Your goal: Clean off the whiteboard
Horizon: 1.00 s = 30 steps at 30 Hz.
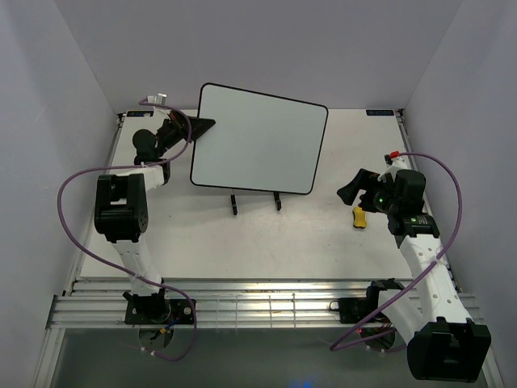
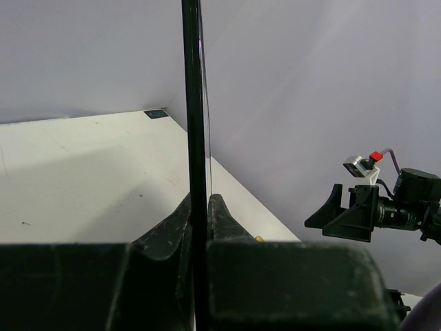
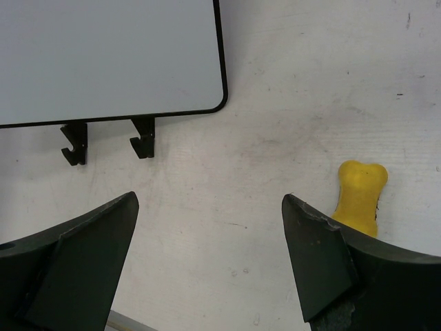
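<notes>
The left gripper (image 2: 200,207) clamps the board (image 2: 195,103), seen edge-on as a thin black upright line running to 12 o'clock. The white bench (image 2: 83,179) spreads toward 9 o'clock; the right gripper (image 2: 341,210) shows just past 3 o'clock.

Yellow bone-shaped block (image 3: 360,196): one, lying flat on the table, right side.
White table (image 1: 242,242): scuffed and faintly stained.
Pale walls (image 1: 266,40): on three sides.
Slotted metal rails (image 1: 266,309): along the near edge.
Small dark label (image 1: 380,112): far right corner.
</notes>
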Each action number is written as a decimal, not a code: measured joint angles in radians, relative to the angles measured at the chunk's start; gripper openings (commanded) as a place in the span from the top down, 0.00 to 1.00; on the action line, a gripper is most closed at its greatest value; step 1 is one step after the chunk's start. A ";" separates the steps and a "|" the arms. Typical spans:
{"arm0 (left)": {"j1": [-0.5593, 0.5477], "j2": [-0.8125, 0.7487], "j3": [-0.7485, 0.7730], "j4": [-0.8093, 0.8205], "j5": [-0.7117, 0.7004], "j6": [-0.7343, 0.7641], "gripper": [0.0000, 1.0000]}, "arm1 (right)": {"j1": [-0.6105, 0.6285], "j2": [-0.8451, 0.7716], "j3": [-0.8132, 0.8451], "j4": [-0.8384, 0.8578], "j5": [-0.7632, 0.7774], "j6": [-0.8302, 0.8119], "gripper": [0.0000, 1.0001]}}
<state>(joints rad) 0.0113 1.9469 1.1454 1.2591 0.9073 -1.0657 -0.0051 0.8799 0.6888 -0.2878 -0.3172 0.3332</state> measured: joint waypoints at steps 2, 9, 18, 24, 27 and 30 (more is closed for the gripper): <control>0.000 0.006 0.000 0.001 -0.002 0.004 1.00 | 0.000 0.000 0.000 0.000 0.000 0.000 0.10; 0.006 0.010 -0.002 0.005 0.018 0.023 1.00 | 0.000 0.000 -0.011 0.003 0.000 0.000 0.10; 0.032 0.036 -0.008 0.018 0.048 0.005 1.00 | 0.000 0.000 -0.020 0.003 0.000 0.000 0.10; 0.054 0.084 -0.022 0.016 0.061 0.004 1.00 | 0.000 0.000 -0.023 0.005 -0.001 0.000 0.10; 0.067 0.084 -0.061 0.018 0.063 0.029 1.00 | 0.000 0.002 -0.026 0.006 -0.002 0.000 0.10; 0.073 0.084 -0.085 0.019 0.069 0.050 1.00 | 0.010 0.003 -0.026 0.006 -0.003 0.000 0.10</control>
<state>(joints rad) 0.0841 2.0312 1.0599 1.2778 0.9760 -1.0153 0.0048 0.8829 0.6632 -0.2813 -0.3199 0.3332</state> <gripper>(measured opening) 0.157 0.900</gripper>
